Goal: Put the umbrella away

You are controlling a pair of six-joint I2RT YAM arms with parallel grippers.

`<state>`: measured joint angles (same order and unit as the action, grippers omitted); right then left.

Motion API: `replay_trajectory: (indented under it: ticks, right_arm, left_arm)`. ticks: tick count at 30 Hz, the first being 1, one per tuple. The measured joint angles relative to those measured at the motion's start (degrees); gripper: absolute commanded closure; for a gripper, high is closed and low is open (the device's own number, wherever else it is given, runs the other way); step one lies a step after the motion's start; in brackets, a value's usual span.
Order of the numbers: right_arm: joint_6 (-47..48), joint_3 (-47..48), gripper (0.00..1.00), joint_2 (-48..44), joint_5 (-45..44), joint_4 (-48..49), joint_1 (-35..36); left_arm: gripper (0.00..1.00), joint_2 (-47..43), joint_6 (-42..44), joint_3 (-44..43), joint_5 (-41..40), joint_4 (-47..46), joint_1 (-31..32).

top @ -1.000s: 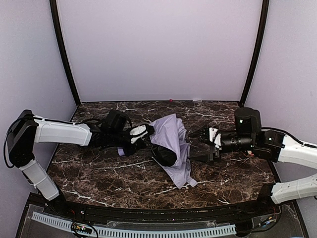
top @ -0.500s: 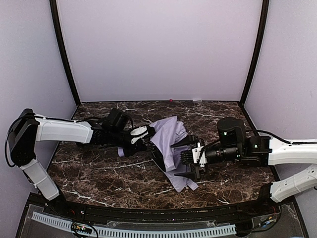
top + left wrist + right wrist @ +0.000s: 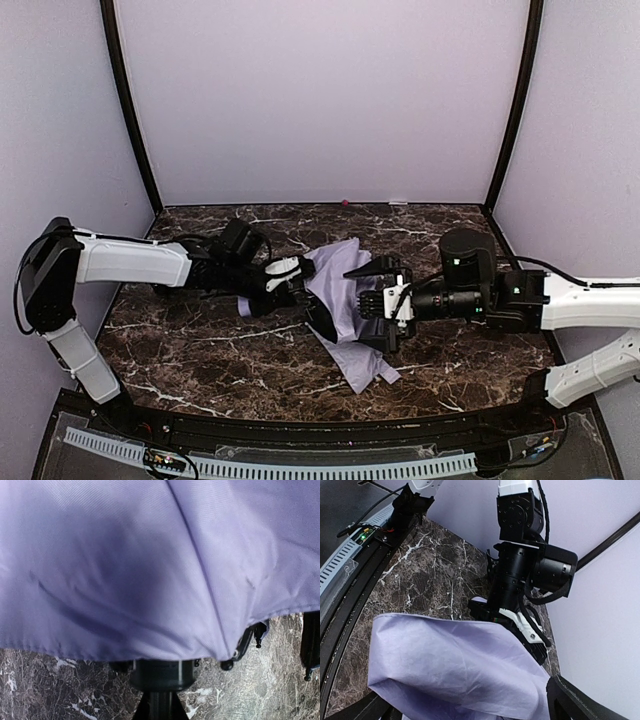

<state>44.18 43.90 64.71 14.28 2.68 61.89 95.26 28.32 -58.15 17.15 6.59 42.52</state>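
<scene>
The lavender umbrella (image 3: 343, 290) lies crumpled in the middle of the marble table (image 3: 200, 350), between the two arms. The left gripper (image 3: 293, 287) is pinched tight on the umbrella's left side, its fingertips hidden under the fabric. The right gripper (image 3: 373, 304) is spread wide, with one finger on each side of the fabric's right edge.

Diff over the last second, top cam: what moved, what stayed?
The right gripper moved left to the pale lavender folding umbrella. Its fingers spread wide and now sit on either side of the fabric, gripping nothing yet. The fabric bunched slightly leftward. The left gripper stayed put, shut at the umbrella's left end.
</scene>
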Motion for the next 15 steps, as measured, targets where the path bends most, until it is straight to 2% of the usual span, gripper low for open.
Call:
replay_trajectory:
  ticks: [1, 2, 4, 7, 8, 15]
  right_arm:
    - [0.3, 0.5, 0.07, 0.5, 0.7, -0.2, 0.0]
    - [0.6, 1.0, 0.17, 1.3, 1.4, -0.2, 0.0]
    - [1.4, 2.1, 0.57, 3.0, 2.7, -0.2, 0.0]
    - [1.9, 4.3, 0.95, 6.2, 4.9, -0.7, 0.0]
    - [1.8, 5.1, 1.00, 7.1, 5.4, -0.9, 0.0]
    - [-5.9, 10.4, 1.00, 8.9, 6.1, -1.0, -2.8]
  left_arm:
    - [1.00, 0.1, 0.0, -0.2, 0.0, 0.2, 0.0]
    - [1.00, 0.2, 0.0, -0.6, 0.0, 0.5, 0.0]
    - [1.00, 0.4, 0.1, -1.1, 0.0, 0.9, 0.0]
    - [1.00, 0.5, 0.3, -1.5, 0.1, 1.6, 0.0]
    - [1.00, 0.5, 0.5, -1.7, 0.1, 2.0, 0.1]
    - [1.00, 1.2, 2.2, -2.1, -0.6, 4.0, 1.8]
